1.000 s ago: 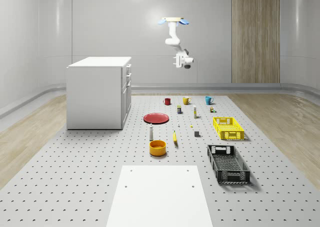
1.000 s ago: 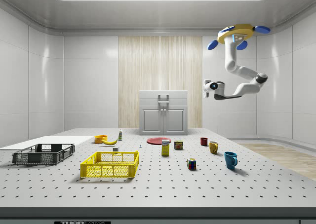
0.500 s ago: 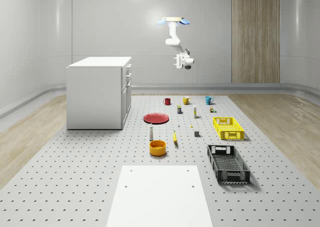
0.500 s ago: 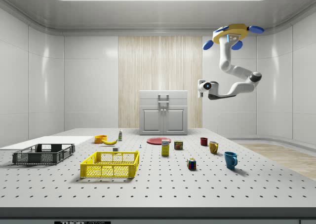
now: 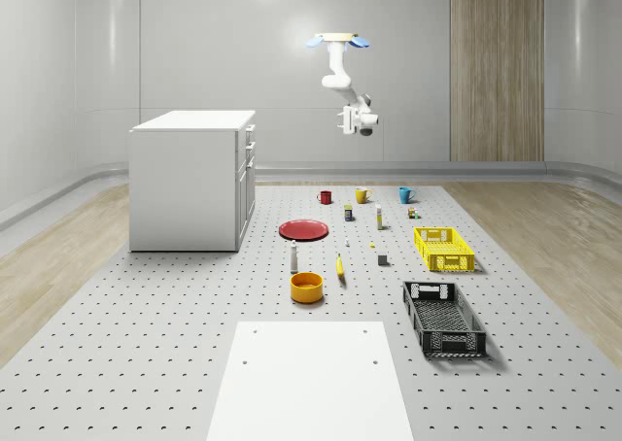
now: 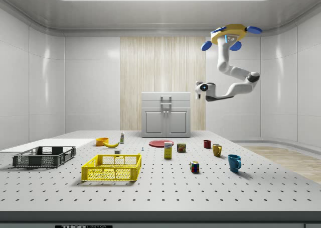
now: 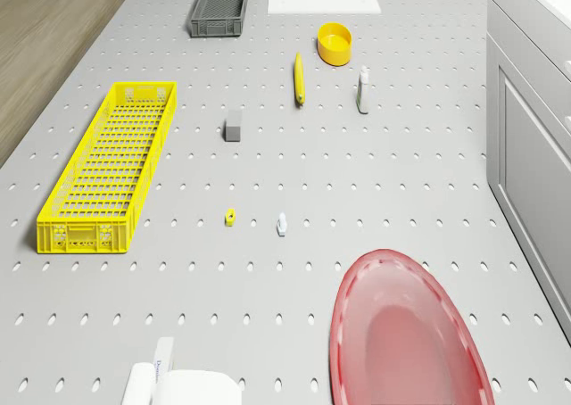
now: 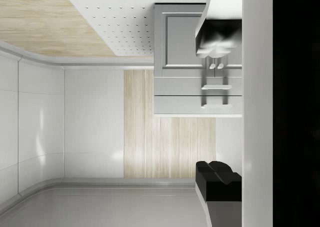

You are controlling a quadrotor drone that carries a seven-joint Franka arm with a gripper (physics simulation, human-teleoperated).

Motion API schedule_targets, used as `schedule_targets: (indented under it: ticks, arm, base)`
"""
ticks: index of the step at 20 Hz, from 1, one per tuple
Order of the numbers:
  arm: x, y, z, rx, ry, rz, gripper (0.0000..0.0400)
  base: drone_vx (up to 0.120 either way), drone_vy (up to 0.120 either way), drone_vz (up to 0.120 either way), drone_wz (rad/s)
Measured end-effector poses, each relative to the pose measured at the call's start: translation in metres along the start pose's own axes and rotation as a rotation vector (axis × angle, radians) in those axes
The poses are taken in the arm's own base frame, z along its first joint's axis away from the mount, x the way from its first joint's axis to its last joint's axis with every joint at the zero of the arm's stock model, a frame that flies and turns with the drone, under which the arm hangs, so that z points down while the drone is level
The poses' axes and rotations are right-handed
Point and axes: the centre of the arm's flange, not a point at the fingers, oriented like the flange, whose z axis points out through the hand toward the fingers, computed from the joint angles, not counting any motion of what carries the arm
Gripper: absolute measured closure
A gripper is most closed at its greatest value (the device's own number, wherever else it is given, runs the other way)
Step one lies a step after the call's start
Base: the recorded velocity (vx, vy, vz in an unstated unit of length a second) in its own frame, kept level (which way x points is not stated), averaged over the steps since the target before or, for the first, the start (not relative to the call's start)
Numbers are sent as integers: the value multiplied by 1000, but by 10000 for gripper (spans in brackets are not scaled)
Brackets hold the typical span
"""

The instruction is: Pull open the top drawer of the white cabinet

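The white cabinet [image 5: 194, 179] stands at the whole-scene view's left with its drawers facing the table's middle. Its top drawer [image 6: 166, 97] is shut, and the drawer's handle [image 8: 216, 105] is a small bar. The drone [image 5: 338, 41] hovers high over the far part of the table, to the right of the cabinet front in the side view [image 6: 230, 34]. The arm hangs below it. My gripper [image 6: 199, 85] points at the cabinet at about drawer height, well clear of it. In the wrist view the gripper [image 8: 216, 109] is open, with one finger [image 8: 218, 179] on each side of the handles.
On the table in front of the cabinet lie a red plate [image 5: 304, 229], three mugs [image 5: 361, 195], a bottle [image 5: 293, 257], a banana [image 5: 340, 266] and an orange bowl [image 5: 306, 287]. A yellow crate [image 5: 444, 249] and a black crate [image 5: 443, 318] sit at the right. A white mat [image 5: 309, 378] lies near.
In the side view the drone and arm have drifted left toward the cabinet and stayed at about the same height. The drawer stays shut and the fingers stay apart.
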Motion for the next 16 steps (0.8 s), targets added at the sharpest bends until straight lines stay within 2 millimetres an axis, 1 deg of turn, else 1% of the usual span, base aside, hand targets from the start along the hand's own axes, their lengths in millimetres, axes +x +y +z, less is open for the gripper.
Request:
schedule_targets:
  ticks: [12, 13, 16]
  arm:
    - [0, 0, 0, 0, 0, 0, 95]
    - [0, 0, 0, 0, 0, 0, 95]
    - [0, 0, 0, 0, 0, 0, 95]
  base:
    - [120, 0, 0, 0]
    - [0, 0, 0, 0]
    - [120, 0, 0, 0]
